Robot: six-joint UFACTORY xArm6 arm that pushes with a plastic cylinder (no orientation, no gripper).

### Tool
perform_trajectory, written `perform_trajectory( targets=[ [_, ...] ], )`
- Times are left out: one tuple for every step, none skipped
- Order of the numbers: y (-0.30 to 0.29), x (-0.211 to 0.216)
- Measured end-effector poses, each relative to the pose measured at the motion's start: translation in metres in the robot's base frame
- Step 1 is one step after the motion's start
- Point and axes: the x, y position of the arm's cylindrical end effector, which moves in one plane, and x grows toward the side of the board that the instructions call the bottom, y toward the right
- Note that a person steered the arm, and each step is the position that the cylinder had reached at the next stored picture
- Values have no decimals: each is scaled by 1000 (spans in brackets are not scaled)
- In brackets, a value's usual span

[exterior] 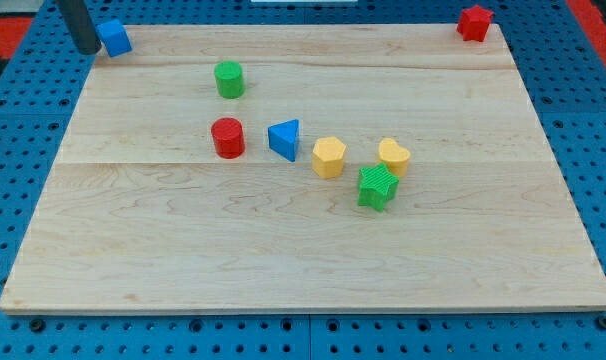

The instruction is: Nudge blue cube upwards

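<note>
The blue cube (114,38) sits at the top left corner of the wooden board (303,240). My tip (87,47) is just to the left of the blue cube, at the board's top left edge, close to it or touching it. The rod rises out of the view's top.
A green cylinder (228,78), a red cylinder (227,137), a blue triangular block (284,138), a yellow hexagonal block (328,157), a yellow heart-shaped block (393,156) and a green star (377,187) lie mid-board. A red star (474,22) sits at the top right corner.
</note>
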Motion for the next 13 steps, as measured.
perform_trajectory(
  targets=[
    [-6,41],
    [10,46],
    [12,17],
    [12,-8],
    [13,-15],
    [12,-7],
    [20,34],
    [60,35],
    [64,16],
    [63,3],
    [58,-10],
    [34,-10],
    [26,-10]
  ],
)
